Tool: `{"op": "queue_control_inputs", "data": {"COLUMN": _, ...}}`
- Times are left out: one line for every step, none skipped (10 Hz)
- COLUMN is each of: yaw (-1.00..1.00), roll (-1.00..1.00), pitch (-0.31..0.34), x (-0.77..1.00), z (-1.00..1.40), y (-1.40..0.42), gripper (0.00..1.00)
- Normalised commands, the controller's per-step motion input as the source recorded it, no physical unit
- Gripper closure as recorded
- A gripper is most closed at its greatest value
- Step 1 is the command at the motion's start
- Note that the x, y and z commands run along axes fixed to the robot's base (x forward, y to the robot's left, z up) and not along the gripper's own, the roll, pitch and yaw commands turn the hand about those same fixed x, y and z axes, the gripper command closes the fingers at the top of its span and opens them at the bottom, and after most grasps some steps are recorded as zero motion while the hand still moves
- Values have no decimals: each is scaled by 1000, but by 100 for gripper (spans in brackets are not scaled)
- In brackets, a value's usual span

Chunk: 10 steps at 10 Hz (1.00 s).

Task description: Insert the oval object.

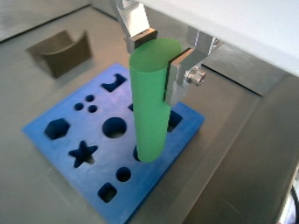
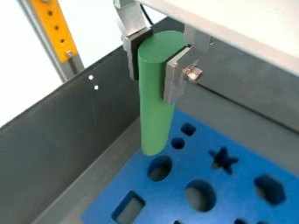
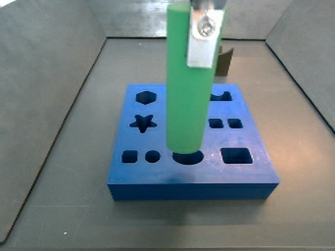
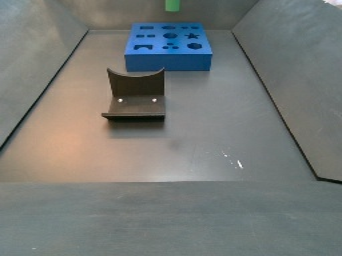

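Oval object [image 3: 185,78] upright, clamped in hand [image 1: 163,59], above blue block [image 3: 193,169]

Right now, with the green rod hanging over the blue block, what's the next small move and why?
Probably a slow, straight push down. The claw is shut on the rod, holding it upright. In a side view the rod's lower end still hangs above the holes in the block, though whether it is squarely lined up cannot be told.
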Motion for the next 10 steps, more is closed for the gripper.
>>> {"op": "queue_control_inputs", "data": {"yaw": -289, "roll": 104, "pitch": -49, "x": 69, "z": -306, "y": 0, "gripper": 100}}
{"op": "queue_control_inputs", "data": {"yaw": 0, "roll": 226, "pitch": -49, "x": -3, "z": -369, "y": 40, "gripper": 100}}
{"op": "queue_control_inputs", "data": {"yaw": 31, "roll": 260, "pitch": -54, "x": -126, "z": -423, "y": 3, "gripper": 100}}
{"op": "queue_control_inputs", "data": {"yaw": 14, "roll": 223, "pitch": -24, "x": 0, "z": -429, "y": 29, "gripper": 100}}
{"op": "queue_control_inputs", "data": {"yaw": 0, "roll": 137, "pitch": -40, "x": 11, "z": -443, "y": 40, "gripper": 100}}
{"op": "queue_control_inputs", "data": {"yaw": 0, "roll": 81, "pitch": 0, "x": 97, "z": -394, "y": 46, "gripper": 100}}
{"op": "queue_control_inputs", "data": {"yaw": 0, "roll": 47, "pitch": 0, "x": 211, "z": -286, "y": 46, "gripper": 100}}
{"op": "queue_control_inputs", "data": {"yaw": 0, "roll": 51, "pitch": 6, "x": 186, "z": -229, "y": 80, "gripper": 100}}
{"op": "queue_control_inputs", "data": {"yaw": 0, "roll": 36, "pitch": 0, "x": 129, "z": -249, "y": 91, "gripper": 100}}
{"op": "queue_control_inputs", "data": {"yaw": 0, "roll": 17, "pitch": 0, "x": 120, "z": -271, "y": 77, "gripper": 100}}
